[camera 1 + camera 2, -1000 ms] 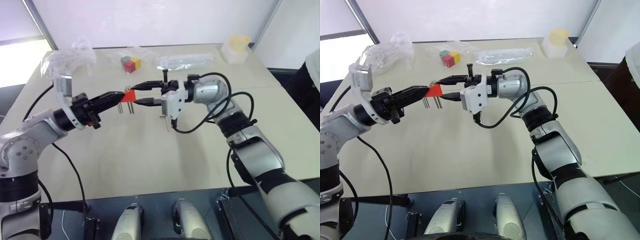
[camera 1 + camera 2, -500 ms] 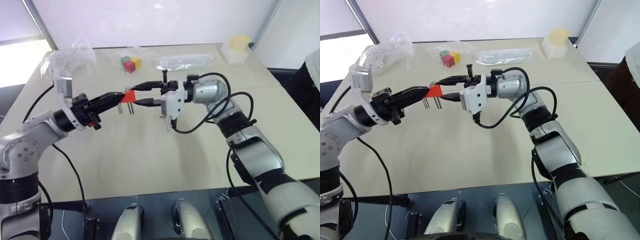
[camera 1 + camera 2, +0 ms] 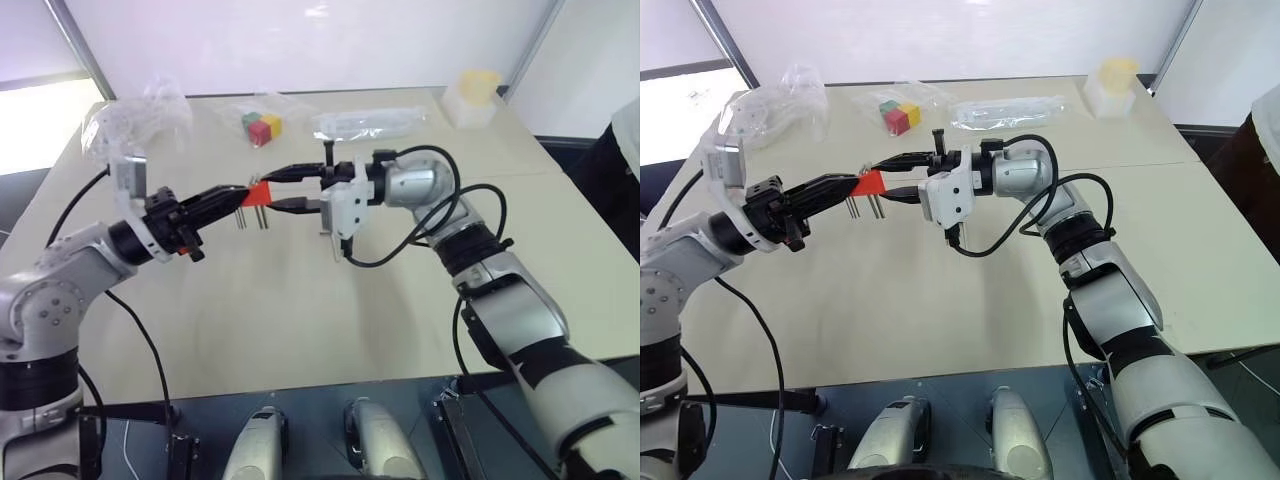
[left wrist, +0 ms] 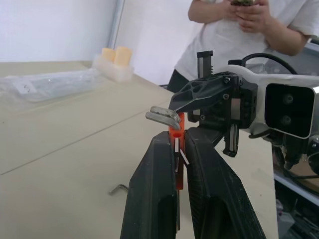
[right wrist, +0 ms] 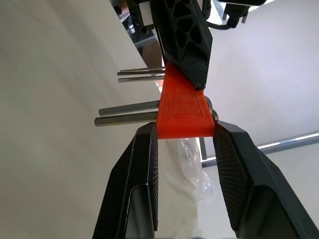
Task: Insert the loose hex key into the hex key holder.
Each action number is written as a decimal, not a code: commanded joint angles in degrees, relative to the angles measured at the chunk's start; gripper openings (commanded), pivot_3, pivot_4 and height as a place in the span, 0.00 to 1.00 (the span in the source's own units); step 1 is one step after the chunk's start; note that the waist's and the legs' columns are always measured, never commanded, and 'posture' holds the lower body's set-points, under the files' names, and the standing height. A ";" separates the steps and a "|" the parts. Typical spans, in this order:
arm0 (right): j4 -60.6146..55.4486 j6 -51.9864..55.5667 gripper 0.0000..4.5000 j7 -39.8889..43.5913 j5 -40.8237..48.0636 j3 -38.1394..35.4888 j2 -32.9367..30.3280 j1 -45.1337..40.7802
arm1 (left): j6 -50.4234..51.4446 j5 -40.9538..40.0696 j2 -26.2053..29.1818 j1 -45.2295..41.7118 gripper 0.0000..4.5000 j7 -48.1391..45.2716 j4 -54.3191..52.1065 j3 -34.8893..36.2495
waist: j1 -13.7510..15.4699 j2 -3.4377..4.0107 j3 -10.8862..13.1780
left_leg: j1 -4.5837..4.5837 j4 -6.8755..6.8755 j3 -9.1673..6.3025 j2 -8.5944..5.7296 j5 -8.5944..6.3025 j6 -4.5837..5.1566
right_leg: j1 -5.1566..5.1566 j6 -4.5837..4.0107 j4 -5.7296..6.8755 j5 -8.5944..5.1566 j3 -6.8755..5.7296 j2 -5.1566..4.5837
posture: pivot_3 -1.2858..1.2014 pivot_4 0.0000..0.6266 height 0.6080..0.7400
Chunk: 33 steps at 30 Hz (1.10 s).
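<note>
The hex key holder (image 3: 258, 192), a small orange-red block, hangs in the air above the table between both grippers. Several grey keys (image 3: 250, 215) stick down out of it. My left gripper (image 3: 240, 194) comes in from the left and is shut on the holder's thin faces (image 4: 175, 133). My right gripper (image 3: 272, 190) reaches in from the right, its fingers (image 5: 144, 164) clamped on the holder's wide ends (image 5: 183, 107). The loose hex key (image 4: 118, 188), a small dark L-shaped rod, lies on the table below, apart from both grippers.
Red, green and yellow cubes (image 3: 262, 127) sit at the back of the beige table (image 3: 300, 320). Clear plastic bags lie at the back left (image 3: 135, 120) and back centre (image 3: 370, 122). A pale yellow container (image 3: 473, 95) stands back right. A person (image 4: 239, 30) stands beyond the table.
</note>
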 commanded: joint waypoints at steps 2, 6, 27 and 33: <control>-2.88 0.50 0.23 -1.98 1.57 -2.99 0.35 -1.37 | 1.92 -1.41 -0.69 -0.42 0.01 0.48 -1.04 -1.42 | -0.02 0.00 0.00 | 0.00 0.00 0.00 0.00 0.00 0.00 | 0.00 0.00 0.00 0.00 0.00 0.00 | 0.52 0.24 1.00; -3.02 0.46 0.23 -2.18 1.29 -2.97 0.22 -1.14 | 1.19 0.03 -0.59 -0.41 0.25 0.34 -1.35 -1.59 | 0.01 0.00 0.00 | 0.00 0.00 -0.01 0.00 0.00 0.00 | 0.00 0.00 0.00 0.00 0.00 0.00 | 0.52 0.24 1.00; -4.16 1.03 0.23 -0.79 1.13 -2.59 0.01 0.05 | 1.95 -3.06 -1.08 -2.18 0.25 2.50 -0.45 0.80 | 0.01 0.00 0.00 | 0.00 0.00 0.00 0.00 0.00 0.00 | 0.00 0.00 0.00 0.00 0.00 0.00 | 0.52 0.24 1.00; -4.58 1.07 0.23 -0.36 0.92 -2.57 -0.02 0.44 | 2.40 -3.78 -1.11 -3.17 0.25 3.11 -0.13 1.12 | -0.04 0.00 0.00 | 0.00 0.00 0.00 0.00 0.00 0.00 | 0.00 0.00 0.00 0.00 0.00 0.00 | 0.52 0.24 1.00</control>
